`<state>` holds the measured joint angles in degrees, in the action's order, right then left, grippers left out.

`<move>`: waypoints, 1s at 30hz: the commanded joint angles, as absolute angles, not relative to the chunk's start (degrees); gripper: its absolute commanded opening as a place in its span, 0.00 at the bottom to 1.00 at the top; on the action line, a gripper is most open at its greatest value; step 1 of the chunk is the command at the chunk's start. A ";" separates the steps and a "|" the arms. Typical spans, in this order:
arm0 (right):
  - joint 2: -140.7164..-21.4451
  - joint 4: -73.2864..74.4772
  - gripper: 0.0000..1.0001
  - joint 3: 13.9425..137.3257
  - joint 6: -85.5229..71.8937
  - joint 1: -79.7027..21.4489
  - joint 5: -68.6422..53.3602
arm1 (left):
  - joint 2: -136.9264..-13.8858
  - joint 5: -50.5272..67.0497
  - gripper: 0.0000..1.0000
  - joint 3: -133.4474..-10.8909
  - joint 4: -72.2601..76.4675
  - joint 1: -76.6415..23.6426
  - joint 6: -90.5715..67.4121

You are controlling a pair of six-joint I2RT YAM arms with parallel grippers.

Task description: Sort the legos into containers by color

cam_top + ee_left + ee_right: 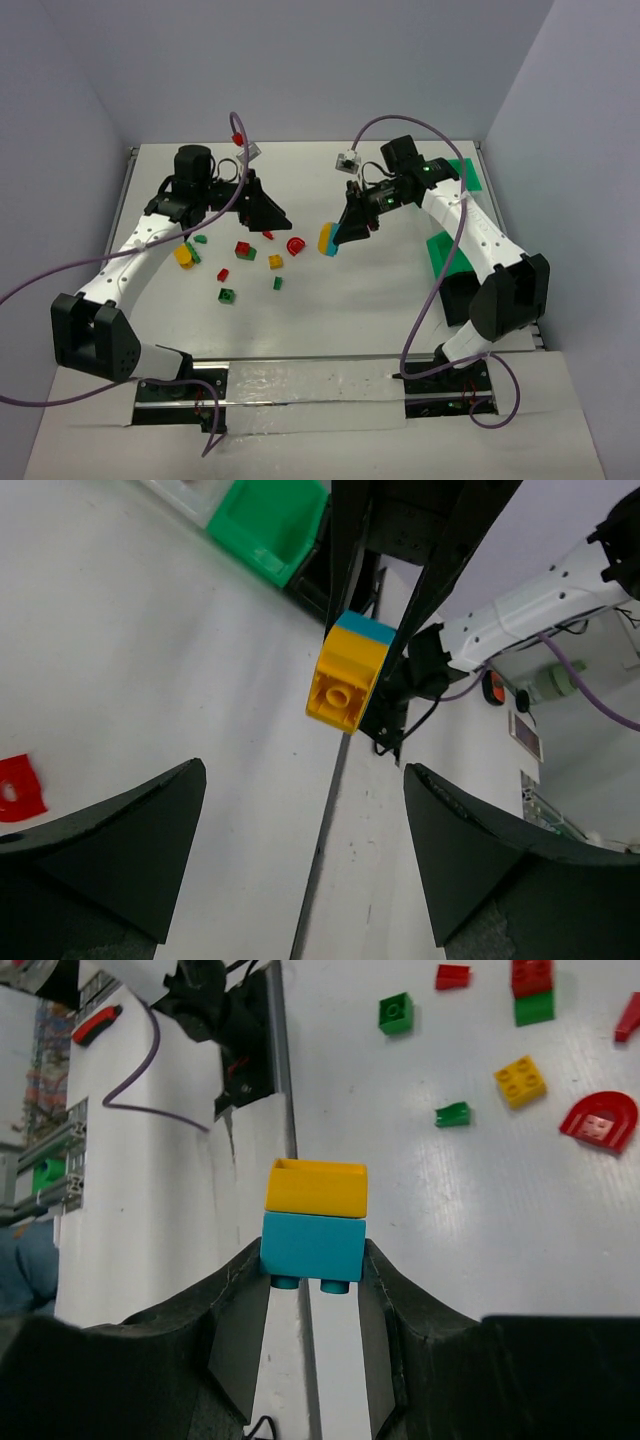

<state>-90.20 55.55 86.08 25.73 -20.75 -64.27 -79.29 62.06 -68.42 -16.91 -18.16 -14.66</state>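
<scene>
Teal and yellow plastic fills the grip of the right gripper (312, 1265). Its two black fingers (235, 1320) press on either side of a teal brick (312, 1245), and a yellow brick (316, 1188) is stacked on that brick's far face, just past the fingertips. Both bricks hang clear of the white table (330, 320).

From this gripper's own camera, the loose legos lie ahead and to the right of the tips, well apart from them. They are a yellow square (520, 1080), a small green piece (453, 1114), a red arch (600, 1122), a green square (396, 1013) and a red brick on a green one (533, 990).

The left gripper (302, 775) stands wide open with nothing between its fingers. In its view the held pair floats straight ahead, right of centre in the gap between the tips but well beyond them. A red piece (18, 788) lies on the table just outside its left finger. A green container (265, 520) sits far ahead and slightly left.

In the top view, two green containers (462, 175) (447, 250) lie behind the right gripper, beside its arm. The two grippers face each other across the scattered bricks.
</scene>
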 commanded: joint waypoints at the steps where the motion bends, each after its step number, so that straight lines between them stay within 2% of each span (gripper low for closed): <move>1: -90.97 59.64 0.00 89.07 29.96 -23.90 -67.43 | -78.31 69.74 0.88 -68.44 -5.53 -18.49 -19.65; 9: -91.52 57.18 0.00 90.21 26.04 -26.28 -67.12 | -78.37 67.70 0.80 -66.94 -7.01 -22.69 -15.79; 21: -91.85 55.29 0.00 91.76 23.28 -27.32 -67.68 | -79.09 67.84 0.75 -64.69 -5.85 -27.11 -16.00; 25: -91.67 55.36 0.00 91.85 23.37 -27.51 -67.60 | -79.37 68.93 0.68 -64.11 -3.75 -27.32 -17.79; 30: -91.41 55.28 0.00 91.99 23.41 -27.51 -67.62 | -79.63 70.07 0.64 -63.49 -1.36 -27.48 -19.56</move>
<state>-92.07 56.60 89.06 23.65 -26.89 -66.01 -79.57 67.25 -63.73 -6.13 -27.13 -18.38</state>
